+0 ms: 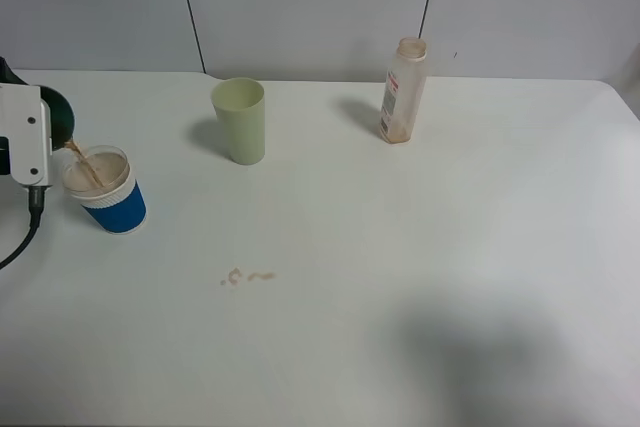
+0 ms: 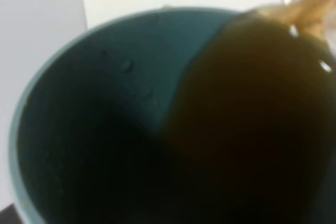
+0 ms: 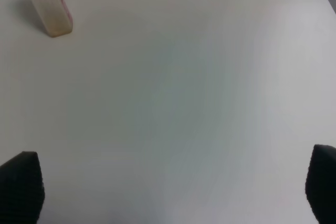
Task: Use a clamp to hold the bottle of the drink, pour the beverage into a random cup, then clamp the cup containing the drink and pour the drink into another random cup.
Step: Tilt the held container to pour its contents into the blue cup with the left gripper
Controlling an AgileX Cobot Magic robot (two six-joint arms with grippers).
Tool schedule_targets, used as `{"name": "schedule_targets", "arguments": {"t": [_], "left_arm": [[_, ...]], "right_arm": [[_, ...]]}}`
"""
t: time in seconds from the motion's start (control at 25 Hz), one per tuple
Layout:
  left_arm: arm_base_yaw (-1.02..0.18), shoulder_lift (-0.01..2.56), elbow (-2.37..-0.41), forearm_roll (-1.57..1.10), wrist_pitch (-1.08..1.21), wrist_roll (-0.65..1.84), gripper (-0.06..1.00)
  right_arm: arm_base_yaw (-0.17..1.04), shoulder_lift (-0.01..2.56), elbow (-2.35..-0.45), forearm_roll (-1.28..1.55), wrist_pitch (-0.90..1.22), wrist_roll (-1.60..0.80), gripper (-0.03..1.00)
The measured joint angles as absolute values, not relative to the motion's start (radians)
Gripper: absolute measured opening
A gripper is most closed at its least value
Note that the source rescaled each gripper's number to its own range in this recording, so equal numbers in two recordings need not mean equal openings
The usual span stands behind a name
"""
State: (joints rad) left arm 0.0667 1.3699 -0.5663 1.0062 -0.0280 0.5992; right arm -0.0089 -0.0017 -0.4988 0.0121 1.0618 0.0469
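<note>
White table, left pincer gripping tilted teal cup above blue cup, right pincer wide.

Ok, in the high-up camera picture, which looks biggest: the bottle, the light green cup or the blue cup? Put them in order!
1. Bottle: looks tallest.
2 and 3. Light green cup and blue cup: they look about the same, so I won't rank them. The blue one also sits nearer the camera, which muddles it.

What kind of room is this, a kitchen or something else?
Probably a lab test bench, not a kitchen: a bare white table against plain grey wall panels, holding only a bottle, two cups and a robot arm pouring from a third.
</note>
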Motion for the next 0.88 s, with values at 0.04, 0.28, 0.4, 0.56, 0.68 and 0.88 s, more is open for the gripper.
{"name": "schedule_targets", "arguments": {"t": [0.04, 0.28, 0.4, 0.56, 0.68, 0.88], "left_arm": [[0.067, 1.369, -0.570, 1.006, -0.023, 0.599, 0.01], [0.067, 1.368, -0.575, 1.009, 0.000, 0.611, 0.01], [0.067, 1.368, -0.575, 1.010, 0.000, 0.629, 0.01], [0.067, 1.368, -0.575, 1.010, 0.000, 0.640, 0.01], [0.059, 1.368, -0.575, 1.010, 0.007, 0.642, 0.01], [0.017, 1.368, -0.575, 1.010, 0.026, 0.669, 0.01]], "right_arm": [[-0.009, -0.002, -0.499, 0.012, 1.062, 0.047, 1.00], [-0.009, -0.002, -0.499, 0.012, 1.062, 0.047, 1.00], [-0.009, -0.002, -0.499, 0.012, 1.062, 0.047, 1.00], [-0.009, -0.002, -0.499, 0.012, 1.062, 0.047, 1.00], [-0.009, -0.002, -0.499, 0.012, 1.062, 0.047, 1.00], [-0.009, -0.002, -0.499, 0.012, 1.062, 0.047, 1.00]]}}
